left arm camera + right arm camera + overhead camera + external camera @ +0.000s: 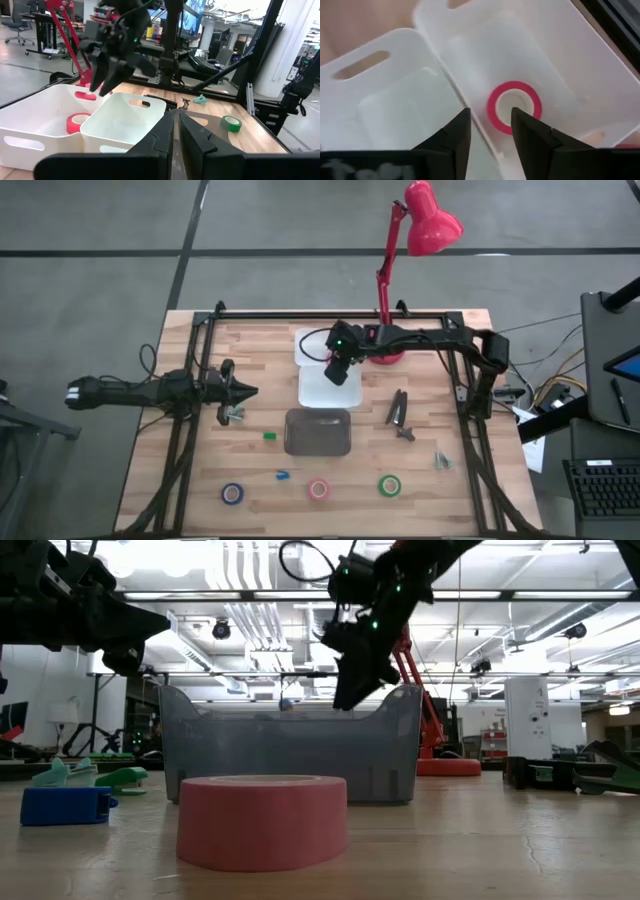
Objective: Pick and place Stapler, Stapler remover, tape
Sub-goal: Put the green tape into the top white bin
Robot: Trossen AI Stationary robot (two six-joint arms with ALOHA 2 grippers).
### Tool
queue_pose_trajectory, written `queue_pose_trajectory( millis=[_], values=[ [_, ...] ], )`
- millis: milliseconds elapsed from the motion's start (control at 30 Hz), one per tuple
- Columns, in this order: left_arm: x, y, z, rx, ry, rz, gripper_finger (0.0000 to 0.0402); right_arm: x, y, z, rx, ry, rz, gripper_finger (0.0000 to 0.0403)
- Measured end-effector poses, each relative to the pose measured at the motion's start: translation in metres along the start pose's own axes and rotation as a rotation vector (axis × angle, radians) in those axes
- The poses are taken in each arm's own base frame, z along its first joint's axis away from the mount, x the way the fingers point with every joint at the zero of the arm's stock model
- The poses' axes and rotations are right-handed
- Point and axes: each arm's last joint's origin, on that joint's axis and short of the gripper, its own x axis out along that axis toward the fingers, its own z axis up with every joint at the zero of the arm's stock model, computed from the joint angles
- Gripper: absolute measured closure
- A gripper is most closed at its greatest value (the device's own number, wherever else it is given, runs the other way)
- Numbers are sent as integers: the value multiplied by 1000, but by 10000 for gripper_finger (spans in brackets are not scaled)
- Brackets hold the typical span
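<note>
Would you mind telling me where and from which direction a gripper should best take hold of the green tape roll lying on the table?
Grip the green tape roll across its ring wall, coming straight down from above. It lies flat with its hole facing up, so one finger could drop into the core and the other outside the rim. It sits apart from the pink roll, leaving room around it.

Open robotics lab: wooden workbench (250, 470), strip-lit ceiling (520, 602), monitors (192, 17).

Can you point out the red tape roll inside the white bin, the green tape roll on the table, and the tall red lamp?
Red ring-shaped tape roll (514, 106): right wrist view, on its red band.
Green ring-shaped tape roll (389, 485): high view, on its ring.
Red desk lamp (431, 218): high view, on its shade.
</note>
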Motion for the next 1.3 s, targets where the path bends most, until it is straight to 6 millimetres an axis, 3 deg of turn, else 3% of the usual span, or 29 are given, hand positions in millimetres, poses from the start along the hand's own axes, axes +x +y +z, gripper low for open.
queue_pose_trajectory(
  millis=[200,733,1133,1300],
  values=[
    [0,0,0,0,0,0,371,-25,37,-4,-111,-22,69,286],
    [0,0,-1,1,8,1,371,-64,165,-60,-558,-146,320,285],
    [0,0,-1,1,9,1,371,-83,192,-124,-490,158,283,302],
    [0,0,-1,1,8,2,371,-89,193,-152,-451,254,153,298]
  ],
)
